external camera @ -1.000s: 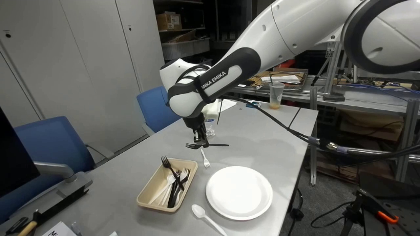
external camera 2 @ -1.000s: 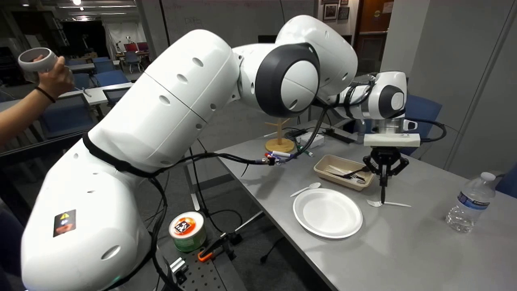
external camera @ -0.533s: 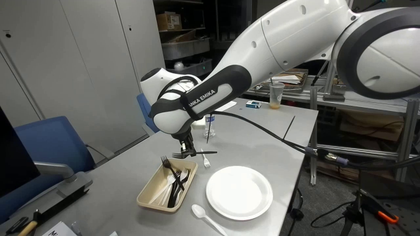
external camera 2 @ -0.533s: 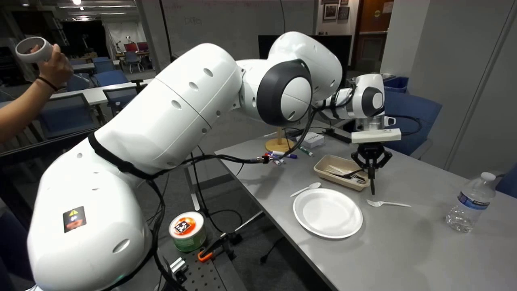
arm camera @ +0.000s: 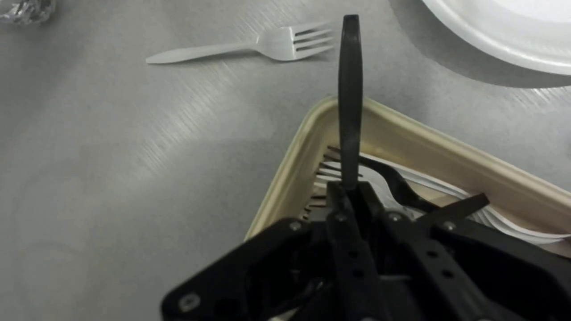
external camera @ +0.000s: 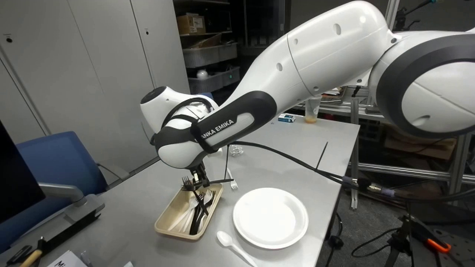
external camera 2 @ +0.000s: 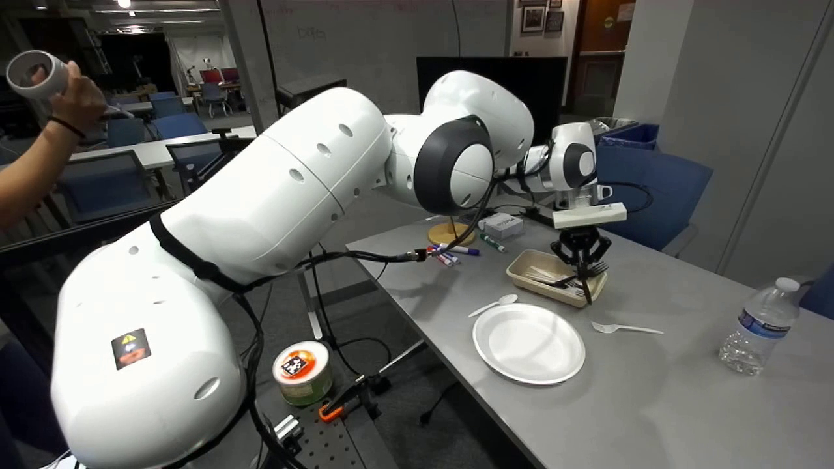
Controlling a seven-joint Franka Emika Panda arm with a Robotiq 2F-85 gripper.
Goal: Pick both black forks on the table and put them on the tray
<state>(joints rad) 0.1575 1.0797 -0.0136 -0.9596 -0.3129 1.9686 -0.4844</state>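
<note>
My gripper point(arm camera: 350, 189) is shut on a black fork point(arm camera: 350, 98), whose handle sticks out past the fingertips. In both exterior views the gripper point(external camera: 200, 181) point(external camera 2: 583, 270) holds this fork roughly level over one end of the beige tray point(external camera: 163, 222) point(external camera 2: 541, 291). The held fork's tines are hard to separate from the utensils behind. Another black fork point(external camera: 196, 195) leans in the tray, tines up over the rim. More black and white utensils lie in the tray. The tray rim point(arm camera: 285, 178) is below the gripper in the wrist view, on the grey table point(arm camera: 134, 187).
A white plate point(external camera: 271, 218) and a white spoon point(external camera: 235, 246) lie beside the tray. A white fork point(external camera 2: 625, 328) lies near the tray's end. A water bottle point(external camera 2: 759, 326) stands farther along the table. Markers point(external camera 2: 456, 249) and a white box point(external camera 2: 502, 225) lie beyond the tray.
My gripper has moved, with the black fork still in it, from above the white fork to over the tray's end, and has come lower. The tray and its contents have not visibly moved.
</note>
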